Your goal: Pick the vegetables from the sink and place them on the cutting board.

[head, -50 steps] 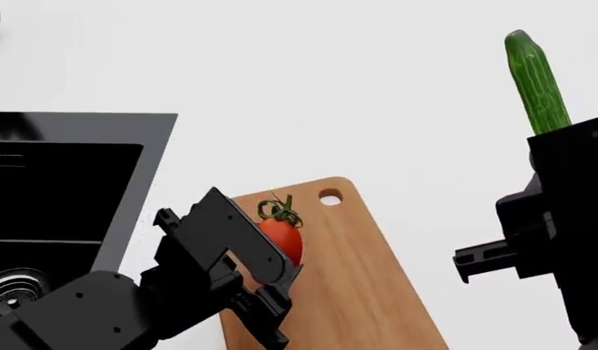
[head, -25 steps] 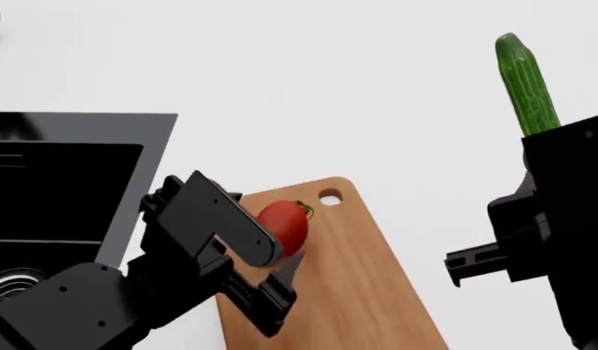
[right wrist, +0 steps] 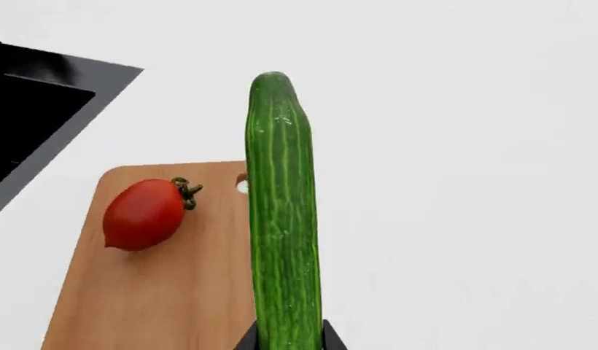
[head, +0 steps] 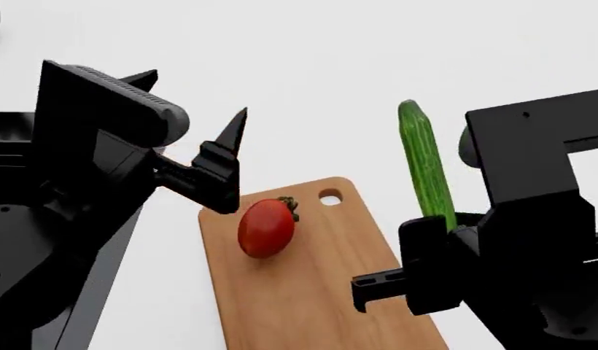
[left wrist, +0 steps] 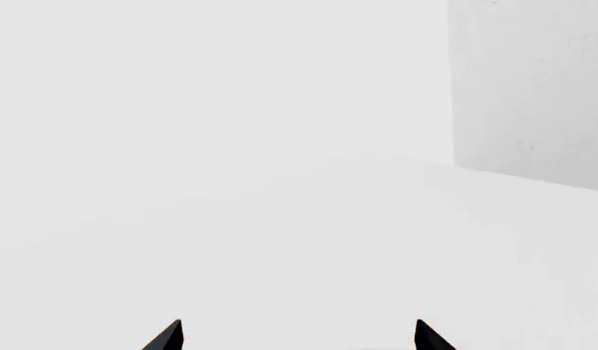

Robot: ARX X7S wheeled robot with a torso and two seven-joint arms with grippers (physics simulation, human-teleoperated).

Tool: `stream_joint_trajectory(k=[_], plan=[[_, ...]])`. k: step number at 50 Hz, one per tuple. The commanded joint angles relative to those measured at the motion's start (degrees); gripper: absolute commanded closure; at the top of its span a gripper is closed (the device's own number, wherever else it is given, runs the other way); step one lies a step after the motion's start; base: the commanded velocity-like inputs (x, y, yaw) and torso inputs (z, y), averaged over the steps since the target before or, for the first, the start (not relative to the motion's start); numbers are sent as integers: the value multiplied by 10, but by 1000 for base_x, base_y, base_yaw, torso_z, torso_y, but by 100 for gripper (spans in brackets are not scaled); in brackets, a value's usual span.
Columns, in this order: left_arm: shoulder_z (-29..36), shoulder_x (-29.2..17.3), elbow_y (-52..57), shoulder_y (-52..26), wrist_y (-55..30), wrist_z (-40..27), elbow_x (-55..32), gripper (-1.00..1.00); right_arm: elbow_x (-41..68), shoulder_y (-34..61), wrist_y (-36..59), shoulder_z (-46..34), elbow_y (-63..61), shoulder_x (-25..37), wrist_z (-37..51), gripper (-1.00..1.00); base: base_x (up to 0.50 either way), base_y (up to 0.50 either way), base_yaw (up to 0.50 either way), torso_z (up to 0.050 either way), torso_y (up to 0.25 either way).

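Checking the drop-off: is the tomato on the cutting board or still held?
On the board. The tomato lies on its side on the cutting board, and the left gripper is open and clear of it.

Red, green and tan on white

Red tomato (head: 266,228), dark-green stem; green cucumber (right wrist: 281,219), seemingly paler-streaked; light-brown cutting board (head: 328,292); black sink (right wrist: 31,109); white counter (head: 377,58).

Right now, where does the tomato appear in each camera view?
Head view: the tomato lies on the cutting board, near its end with the hole.
Right wrist view: tomato on the board, beside the held cucumber.
Left wrist view: not in it.
Shared landmark: the board's hole.
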Motion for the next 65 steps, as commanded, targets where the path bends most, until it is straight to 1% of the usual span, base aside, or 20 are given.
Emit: stream_joint_trajectory(k=[1, 3, 8, 9, 20, 60, 61, 65], plan=[[-58, 4, 11, -1, 22, -43, 0, -100, 148, 26, -73, -56, 54, -13, 52, 100, 0, 0, 0, 0, 0], [-58, 2, 17, 1, 22, -43, 0, -100, 151, 23, -75, -66, 56, -14, 56, 100, 0, 0, 0, 0, 0], [-61, -3, 21, -4, 15, -44, -5, -100, 156, -6, -86, -59, 65, -25, 26, 100, 0, 0, 0, 0, 0], [-57, -4, 23, 5, 16, -46, -3, -100, 127, -20, -60, -76, 116, -47, -5, 100, 0, 0, 0, 0, 0], [-52, -8, 27, 9, 18, -51, -3, -100, 126, -9, -51, -100, 137, -59, -14, 100, 0, 0, 0, 0, 0], [-44, -17, 29, 9, 18, -61, -18, -100, 72, -57, -56, -95, 148, -55, -72, 100, 0, 0, 0, 0, 0], [-44, -18, 30, 10, 18, -61, -18, -100, 70, -58, -57, -94, 147, -55, -73, -100, 0, 0, 0, 0, 0], [-44, -19, 30, 11, 18, -63, -20, -100, 67, -57, -58, -94, 146, -54, -75, -100, 0, 0, 0, 0, 0]])
